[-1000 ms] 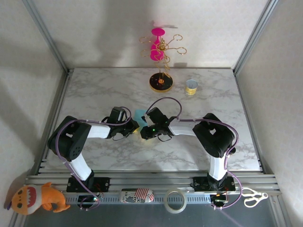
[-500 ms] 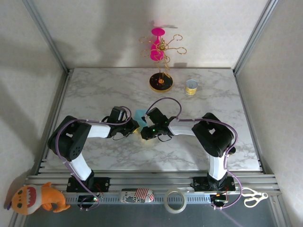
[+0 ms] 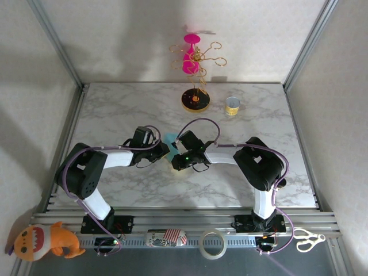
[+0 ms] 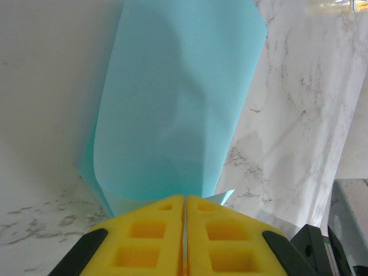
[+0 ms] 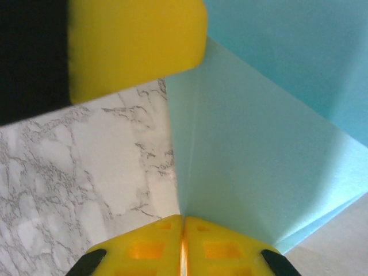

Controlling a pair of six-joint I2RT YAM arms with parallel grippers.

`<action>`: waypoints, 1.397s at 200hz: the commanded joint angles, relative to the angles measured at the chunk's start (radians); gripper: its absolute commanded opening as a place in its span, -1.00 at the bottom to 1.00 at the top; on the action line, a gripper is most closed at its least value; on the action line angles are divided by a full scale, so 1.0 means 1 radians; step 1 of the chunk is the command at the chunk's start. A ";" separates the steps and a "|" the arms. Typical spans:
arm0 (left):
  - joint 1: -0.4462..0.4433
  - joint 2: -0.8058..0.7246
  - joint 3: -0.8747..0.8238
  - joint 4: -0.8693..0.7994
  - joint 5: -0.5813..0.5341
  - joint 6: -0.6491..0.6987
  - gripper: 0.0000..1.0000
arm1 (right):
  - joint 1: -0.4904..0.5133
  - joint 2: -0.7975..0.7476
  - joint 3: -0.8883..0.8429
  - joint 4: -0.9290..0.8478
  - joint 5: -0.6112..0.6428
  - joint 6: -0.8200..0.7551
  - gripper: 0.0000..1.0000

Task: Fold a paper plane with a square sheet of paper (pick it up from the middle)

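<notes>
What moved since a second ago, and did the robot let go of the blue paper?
The left arm shifted slightly: its big black joint slid toward the near-left edge. The thin teal-blue paper sheet looks a bit narrower from above. Nothing was let go: the left end effector and right end effector stay shut on it. The right arm, round black-and-yellow stand base and small yellow can stayed put.

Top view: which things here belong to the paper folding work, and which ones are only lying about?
For the job:
- teal paper sheet, lifted between the arms
- left gripper, shut on the sheet
- right gripper, shut on the sheet

Lying about:
- stand
- can
- plush toy
- striped pouch
- tape roll
- scissors
</notes>
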 commanded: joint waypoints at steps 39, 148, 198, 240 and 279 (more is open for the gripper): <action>-0.010 0.054 0.018 0.004 0.002 0.049 -0.82 | -0.011 0.030 0.000 -0.105 0.017 -0.030 -0.76; -0.011 0.104 0.072 -0.189 -0.137 0.036 -0.87 | -0.013 -0.026 -0.026 -0.134 -0.068 -0.059 -0.77; -0.011 0.103 0.074 -0.186 -0.129 0.033 -0.87 | -0.012 -0.071 -0.088 -0.154 -0.130 -0.060 -0.76; -0.011 0.101 0.074 -0.172 -0.111 0.029 -0.87 | -0.013 -0.059 -0.073 -0.154 -0.071 -0.046 -0.77; -0.017 0.093 0.076 -0.163 -0.096 0.009 -0.86 | -0.012 -0.200 -0.046 -0.066 -0.049 -0.025 -0.75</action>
